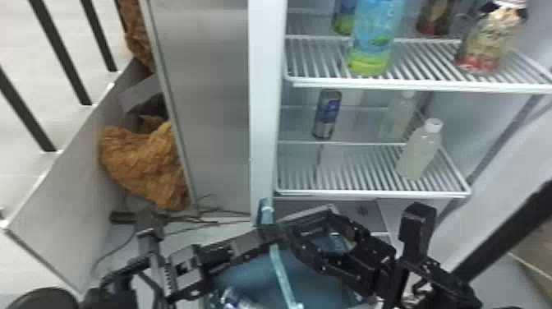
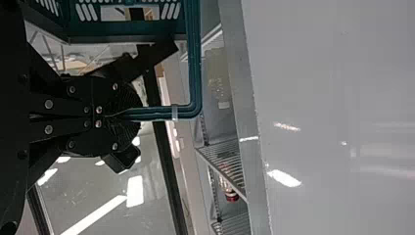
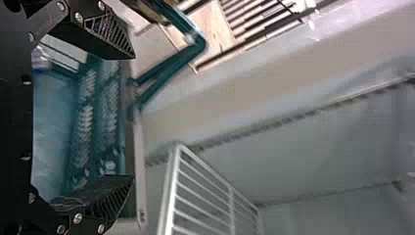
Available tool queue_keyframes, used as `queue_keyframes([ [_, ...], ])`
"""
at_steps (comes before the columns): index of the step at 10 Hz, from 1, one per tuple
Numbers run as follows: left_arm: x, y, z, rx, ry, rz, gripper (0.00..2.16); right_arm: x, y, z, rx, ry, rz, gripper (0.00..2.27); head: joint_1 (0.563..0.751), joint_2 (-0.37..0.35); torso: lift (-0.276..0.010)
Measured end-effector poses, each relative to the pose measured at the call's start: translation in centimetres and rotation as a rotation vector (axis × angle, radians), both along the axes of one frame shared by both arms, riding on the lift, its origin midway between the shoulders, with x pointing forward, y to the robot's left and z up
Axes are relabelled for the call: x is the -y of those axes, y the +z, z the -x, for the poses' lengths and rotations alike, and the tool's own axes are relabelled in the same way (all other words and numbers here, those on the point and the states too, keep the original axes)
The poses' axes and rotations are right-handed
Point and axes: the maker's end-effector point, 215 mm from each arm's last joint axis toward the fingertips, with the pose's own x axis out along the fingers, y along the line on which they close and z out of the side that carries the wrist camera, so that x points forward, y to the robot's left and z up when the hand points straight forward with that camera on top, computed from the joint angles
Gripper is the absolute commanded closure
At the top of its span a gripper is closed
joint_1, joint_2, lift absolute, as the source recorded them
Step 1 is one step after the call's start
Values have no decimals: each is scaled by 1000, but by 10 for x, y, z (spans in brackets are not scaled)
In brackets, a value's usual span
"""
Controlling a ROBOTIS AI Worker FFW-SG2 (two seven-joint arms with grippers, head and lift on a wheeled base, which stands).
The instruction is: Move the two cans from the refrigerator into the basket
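Black bars (image 1: 59, 51) slant across pale floor (image 1: 18, 172)

A flat, pale-grey panel (image 1: 61, 217) stands beside a crumpled, textured brown bundle (image 1: 143, 164). Thin black cables (image 1: 180, 218) lie near the bundle's lower end. The left wrist view shows bright white streaks of light (image 2: 93, 215).

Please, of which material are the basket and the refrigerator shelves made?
The basket looks like smooth teal plastic, with a moulded, slotted wall. The refrigerator shelves seem to be metal wire, probably white-coated: thin, evenly spaced bars with a pale sheen.
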Motion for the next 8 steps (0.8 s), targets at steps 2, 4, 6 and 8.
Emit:
queue_keyframes([
  [2, 0, 0, 0, 0, 0, 0, 1210, 24, 20, -14, 66, -65, 6, 179, 695, -107, -219],
  [4, 0, 0, 0, 0, 0, 0, 1210, 44, 37, -27, 128, -132, 12, 176, 695, -135, -219],
  [6, 0, 0, 0, 0, 0, 1, 1210, 60, 53, -39, 182, -193, 16, 176, 695, -159, -219],
  [8, 0, 0, 0, 0, 0, 1, 1210, 78, 64, -51, 225, -257, 26, 174, 695, -182, -219],
])
